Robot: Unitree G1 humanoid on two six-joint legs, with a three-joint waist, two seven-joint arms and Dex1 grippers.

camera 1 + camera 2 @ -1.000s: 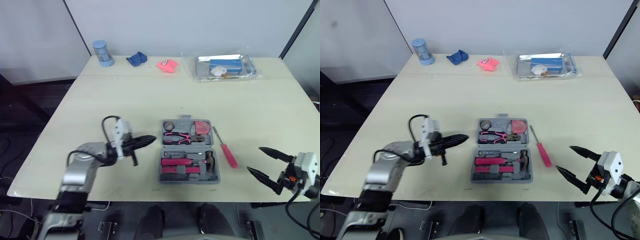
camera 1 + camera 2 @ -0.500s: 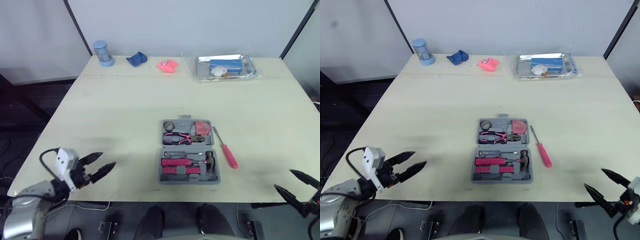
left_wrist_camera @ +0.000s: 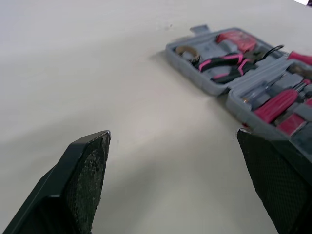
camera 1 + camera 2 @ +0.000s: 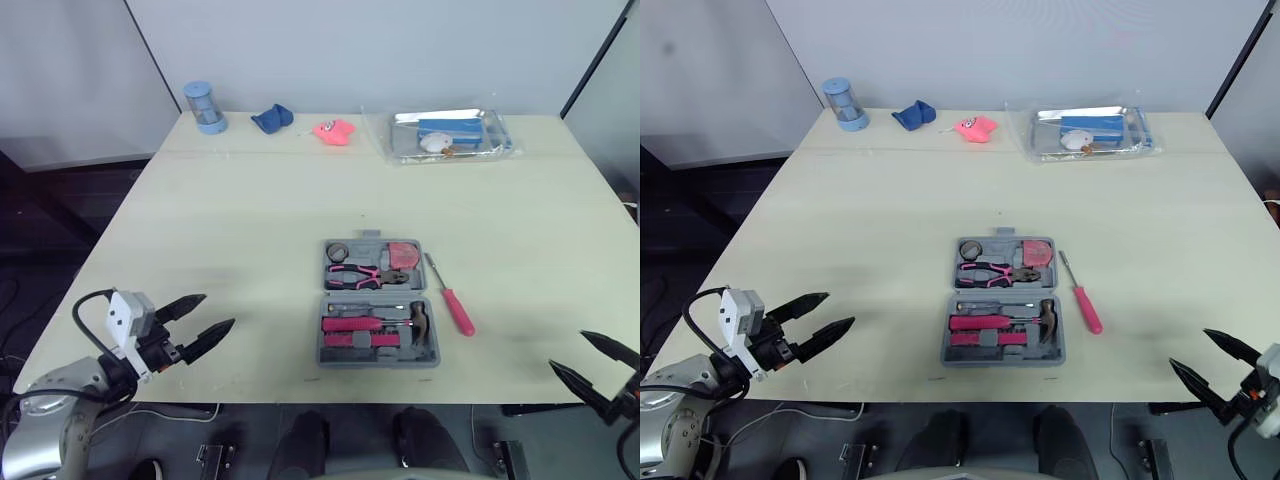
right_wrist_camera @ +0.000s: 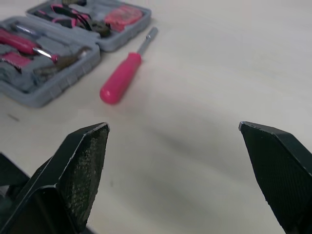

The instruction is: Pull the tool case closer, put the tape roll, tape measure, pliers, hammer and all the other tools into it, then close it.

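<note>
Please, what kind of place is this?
Probably a lab or test room: a plain pale table before bare white walls, an open grey tool case, and unrelated props like a blue canister at the far edge.

Tool case [image 4: 380, 360]: one is counted, on one surface [image 4: 250, 200].
Held in the case:
- one tape roll [image 4: 339, 251]
- one tape measure [image 4: 403, 254]
- one pair of pliers [image 4: 365, 275]
- one hammer [image 4: 420, 322]
- one pink-handled tool [image 4: 352, 324]
- a row of small bits [image 4: 348, 342], whose number cannot be told

Screwdriver [image 4: 452, 300]: one.
Blue cylinder [image 4: 201, 106]: one.
Blue object [image 4: 271, 119]: one.
Pink object [image 4: 335, 131]: one.
Clear packet [image 4: 442, 135]: one.
Claws: two are counted, the left claw [image 4: 218, 310] and the right claw [image 4: 566, 350], each with two black fingers.
</note>
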